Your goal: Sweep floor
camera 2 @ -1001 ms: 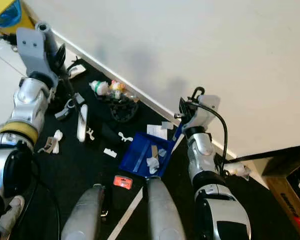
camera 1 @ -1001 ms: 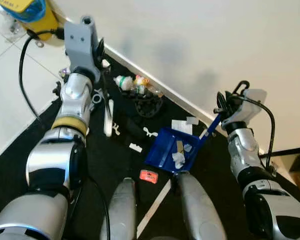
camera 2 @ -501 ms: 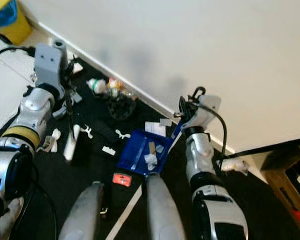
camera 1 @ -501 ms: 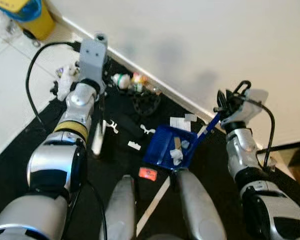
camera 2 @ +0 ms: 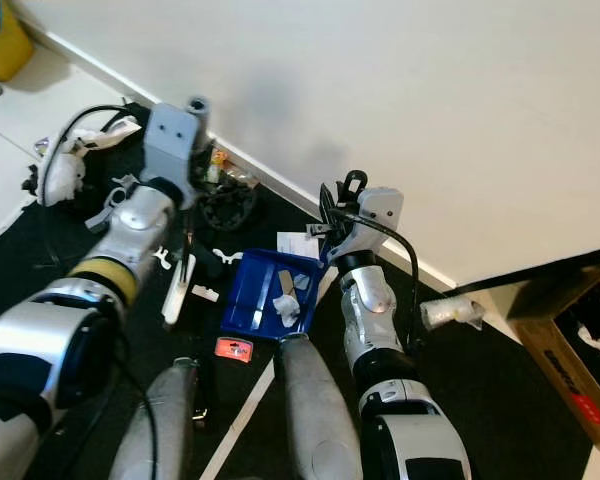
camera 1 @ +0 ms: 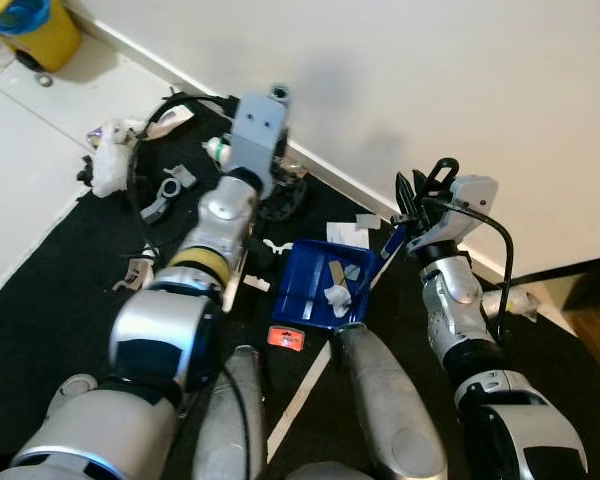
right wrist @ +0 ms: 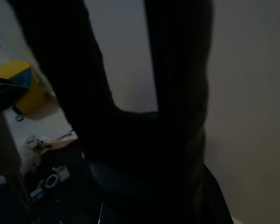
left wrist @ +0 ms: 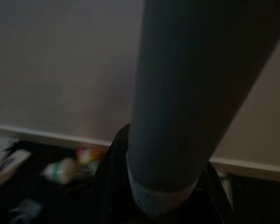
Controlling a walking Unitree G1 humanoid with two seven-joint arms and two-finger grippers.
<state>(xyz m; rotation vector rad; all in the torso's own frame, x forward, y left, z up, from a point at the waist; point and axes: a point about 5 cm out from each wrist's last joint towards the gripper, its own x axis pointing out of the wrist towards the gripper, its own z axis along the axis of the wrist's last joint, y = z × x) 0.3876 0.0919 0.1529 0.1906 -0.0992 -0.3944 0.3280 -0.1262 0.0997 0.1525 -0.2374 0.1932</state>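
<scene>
The left gripper (camera 1: 263,165), clamped on the grey broom handle (left wrist: 186,93), had swung toward the blue dustpan (camera 1: 323,287), bringing the white brush head (camera 2: 174,291) nearer. The right gripper (camera 1: 408,215) probably pinched the pan's handle; it was too dark to be sure. Paper scraps (camera 1: 335,295) already lay inside, the red scrap (camera 1: 285,339) remained outside

A home room; white wall (camera 1: 460,90), tiled floor (camera 1: 30,130), littered black mat (camera 1: 70,270).

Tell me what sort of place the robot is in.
Probably a room in a home, at the edge by a plain white wall with a baseboard: black floor mat, pale floor tiles, litter beside a blue plastic dustpan.
</scene>
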